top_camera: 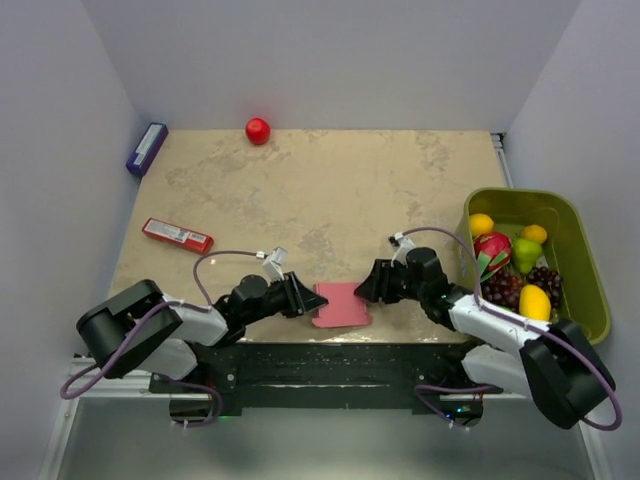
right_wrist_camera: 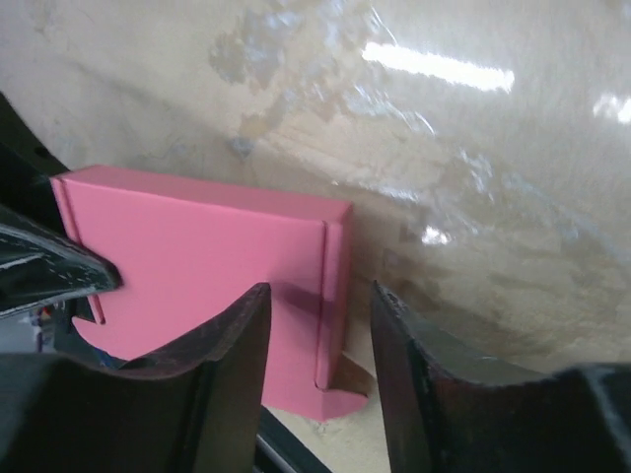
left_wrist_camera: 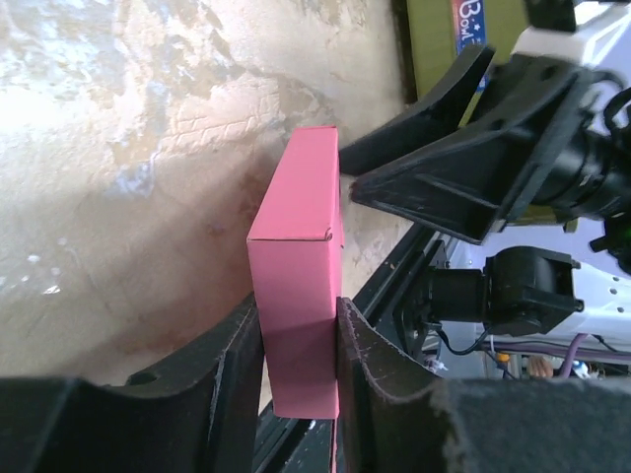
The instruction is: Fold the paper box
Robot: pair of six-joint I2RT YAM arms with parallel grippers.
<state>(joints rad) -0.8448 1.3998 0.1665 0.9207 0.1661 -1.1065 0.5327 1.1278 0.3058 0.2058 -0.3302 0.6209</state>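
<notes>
The pink paper box [top_camera: 341,304] lies at the table's near edge between the two grippers, folded into a shallow box shape. My left gripper [top_camera: 300,297] is shut on its left end; in the left wrist view the box [left_wrist_camera: 296,246] is pinched between the two fingers [left_wrist_camera: 298,365]. My right gripper [top_camera: 368,285] is open at the box's right end. In the right wrist view its fingers [right_wrist_camera: 317,335] straddle the box's [right_wrist_camera: 197,266] end wall, and a small tab sticks out below it. The right gripper also shows in the left wrist view [left_wrist_camera: 414,158].
A green bin [top_camera: 585,260] of fruit stands at the right. A red packet [top_camera: 177,235] lies at the left, a purple box [top_camera: 147,148] at the far left corner, and a red ball [top_camera: 258,131] at the back. The black base rail [top_camera: 330,360] runs just below the box.
</notes>
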